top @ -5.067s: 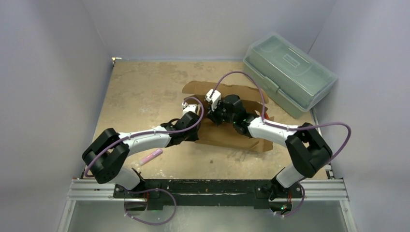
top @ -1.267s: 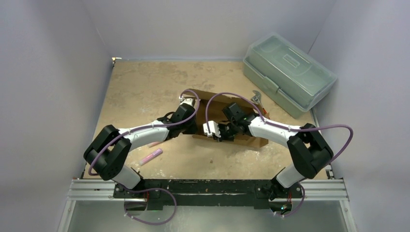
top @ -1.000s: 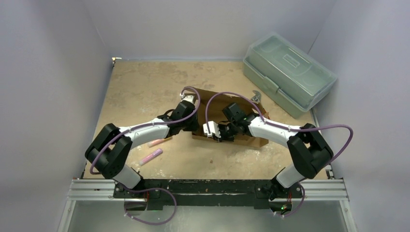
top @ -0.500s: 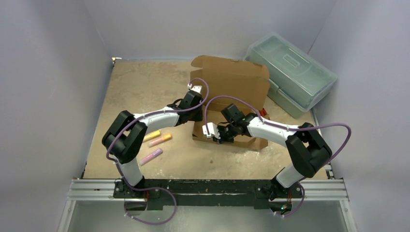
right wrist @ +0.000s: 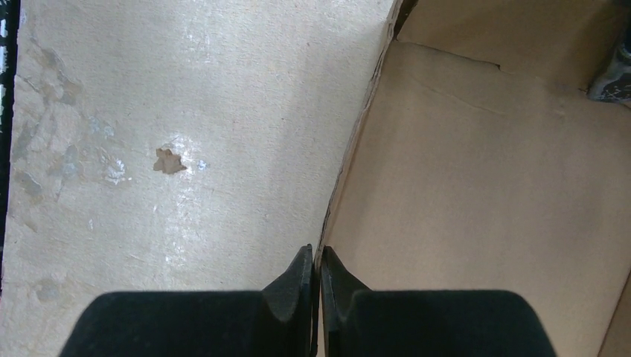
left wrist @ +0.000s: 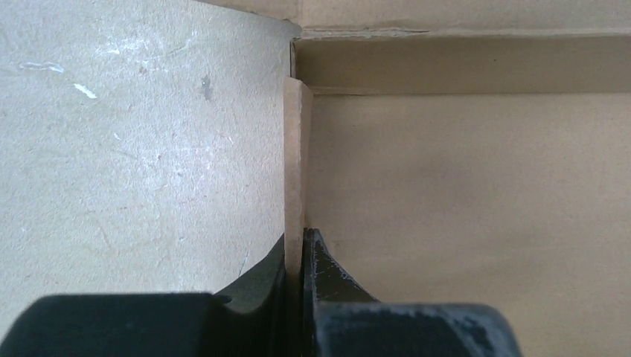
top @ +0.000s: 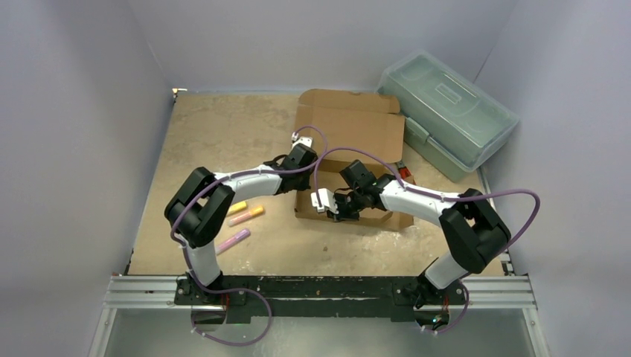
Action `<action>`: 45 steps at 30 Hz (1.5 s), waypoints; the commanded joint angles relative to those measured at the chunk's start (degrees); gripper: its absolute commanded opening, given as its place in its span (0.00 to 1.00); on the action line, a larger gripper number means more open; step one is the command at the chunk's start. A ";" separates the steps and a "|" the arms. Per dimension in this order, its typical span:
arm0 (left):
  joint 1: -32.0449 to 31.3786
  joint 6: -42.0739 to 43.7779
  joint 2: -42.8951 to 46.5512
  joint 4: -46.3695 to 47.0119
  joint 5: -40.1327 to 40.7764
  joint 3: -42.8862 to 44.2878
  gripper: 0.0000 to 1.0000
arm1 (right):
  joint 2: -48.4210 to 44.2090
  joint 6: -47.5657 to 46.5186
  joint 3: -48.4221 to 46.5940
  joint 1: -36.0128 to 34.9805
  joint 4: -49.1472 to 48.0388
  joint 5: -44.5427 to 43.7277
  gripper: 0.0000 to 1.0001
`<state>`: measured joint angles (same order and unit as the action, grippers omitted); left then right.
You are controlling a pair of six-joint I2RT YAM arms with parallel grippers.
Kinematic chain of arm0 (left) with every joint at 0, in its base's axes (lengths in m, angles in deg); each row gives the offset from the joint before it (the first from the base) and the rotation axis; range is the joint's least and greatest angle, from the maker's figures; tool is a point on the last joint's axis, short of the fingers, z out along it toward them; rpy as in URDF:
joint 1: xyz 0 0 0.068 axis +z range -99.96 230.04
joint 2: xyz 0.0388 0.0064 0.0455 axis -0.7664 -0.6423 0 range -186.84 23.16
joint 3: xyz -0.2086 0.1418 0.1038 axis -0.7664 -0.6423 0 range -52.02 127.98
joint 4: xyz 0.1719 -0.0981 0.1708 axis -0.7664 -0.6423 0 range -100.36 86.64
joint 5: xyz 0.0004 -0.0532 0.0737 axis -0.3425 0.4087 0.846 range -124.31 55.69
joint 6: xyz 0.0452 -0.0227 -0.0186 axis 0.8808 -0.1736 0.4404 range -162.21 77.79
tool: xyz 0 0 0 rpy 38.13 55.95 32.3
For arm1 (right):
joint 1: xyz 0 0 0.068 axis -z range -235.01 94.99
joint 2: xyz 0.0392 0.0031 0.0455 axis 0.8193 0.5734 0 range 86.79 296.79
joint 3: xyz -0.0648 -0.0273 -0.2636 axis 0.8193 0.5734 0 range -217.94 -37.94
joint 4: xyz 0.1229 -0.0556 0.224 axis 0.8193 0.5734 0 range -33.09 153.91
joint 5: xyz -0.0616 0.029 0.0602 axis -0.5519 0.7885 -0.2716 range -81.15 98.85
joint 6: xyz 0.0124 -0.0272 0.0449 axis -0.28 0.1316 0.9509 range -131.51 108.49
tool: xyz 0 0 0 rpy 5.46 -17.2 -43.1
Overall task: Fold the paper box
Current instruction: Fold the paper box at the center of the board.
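- A plain brown corrugated cardboard box sits mid-table on a worn tan tabletop. Its shallow tray is half formed, and its wide lid panel lies open toward the far wall, close to a translucent grey-green plastic toolbox.
- The left gripper has its black fingers clamped on the thin upright left wall of the tray, a little short of the back corner.
- The right gripper has its fingers pressed together on the top edge of a tray wall, apparently near the front left corner.
- Three small marker-like sticks, yellow, pink-orange and purple, lie on the tabletop left of the box, apart from it.
- The step in hand looks like squaring up the left side of the tray. To do it well:
  - keep both pinches low and firm;
  - move the two arms together so the thin board does not twist or crease;
  - keep the tray base flat on the tabletop;
  - let go only once the wall stands by itself.
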<state>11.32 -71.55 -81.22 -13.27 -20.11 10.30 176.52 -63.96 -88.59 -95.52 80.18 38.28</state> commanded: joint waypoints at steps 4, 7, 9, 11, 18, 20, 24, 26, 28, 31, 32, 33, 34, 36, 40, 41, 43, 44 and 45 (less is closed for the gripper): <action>-1.58 0.63 1.57 -1.69 3.85 1.19 0.22 | 0.50 1.93 -1.71 -0.53 -1.45 -1.06 0.12; -1.44 0.43 3.66 -1.91 4.13 0.92 0.41 | 0.75 2.08 -1.74 -0.48 -1.72 -1.30 0.13; -1.19 0.30 5.04 -1.82 4.14 0.88 0.45 | 0.95 2.17 -1.88 -0.53 -1.57 -1.31 0.13; -0.75 0.17 6.18 -1.56 3.73 0.96 0.47 | 0.89 2.17 -1.91 -0.52 -1.48 -1.31 0.13; 0.88 0.37 8.14 -0.41 1.63 0.77 0.51 | 0.82 2.59 -2.02 -0.53 -1.67 -1.57 0.18; 1.43 0.60 8.73 0.45 1.21 0.06 0.53 | 0.74 2.97 -2.14 -0.49 -1.65 -1.65 0.26; 3.20 0.61 10.49 3.21 -0.68 -2.71 0.58 | 0.03 4.10 -2.33 -0.45 -1.73 -1.50 0.40; 4.16 0.45 10.98 5.20 -2.66 -4.22 0.58 | -0.36 4.53 -2.70 -0.29 -1.37 -1.33 0.45; 4.52 0.43 10.48 5.77 -3.52 -4.38 0.56 | -0.92 4.82 -3.24 0.11 -0.71 -0.71 0.49; 4.57 0.45 8.45 5.14 -4.58 -3.03 0.52 | -2.79 4.74 -3.86 0.71 0.48 0.36 0.54; 4.54 0.41 7.35 4.40 -4.76 -2.22 0.51 | -3.21 4.60 -3.98 1.01 0.73 0.70 0.56; 4.54 0.39 6.20 3.21 -4.79 -1.11 0.48 | -3.71 4.26 -4.12 1.26 1.28 0.86 0.57; 4.53 0.54 5.19 2.15 -4.79 -0.12 0.46 | -4.02 4.01 -4.30 1.44 1.63 0.81 0.58; 4.45 0.56 3.47 0.78 -4.58 1.26 0.42 | -4.20 3.57 -4.43 2.05 2.17 1.18 0.58; 4.31 0.67 1.15 -1.62 -3.27 3.20 0.37 | -3.91 3.19 -4.61 2.37 2.79 1.66 0.58; 4.23 0.79 0.73 -2.04 -3.03 3.43 0.34 | -3.80 3.14 -4.63 2.39 2.88 1.68 0.58; 4.18 1.03 -0.01 -2.34 -2.86 3.63 0.20 | -3.69 3.06 -4.63 2.41 2.92 1.68 0.58; 4.22 1.04 -0.56 -2.65 -2.81 3.87 0.07 | -3.62 3.01 -4.63 2.38 2.99 1.76 0.58; 4.15 0.98 -1.16 -2.85 -2.40 4.01 0.00 | -3.60 2.97 -4.63 2.37 3.05 1.84 0.58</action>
<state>15.78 -71.11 -80.87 -14.52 -23.63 11.55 173.62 -60.24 -91.28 -93.21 82.17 38.44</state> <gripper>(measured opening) 0.213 0.583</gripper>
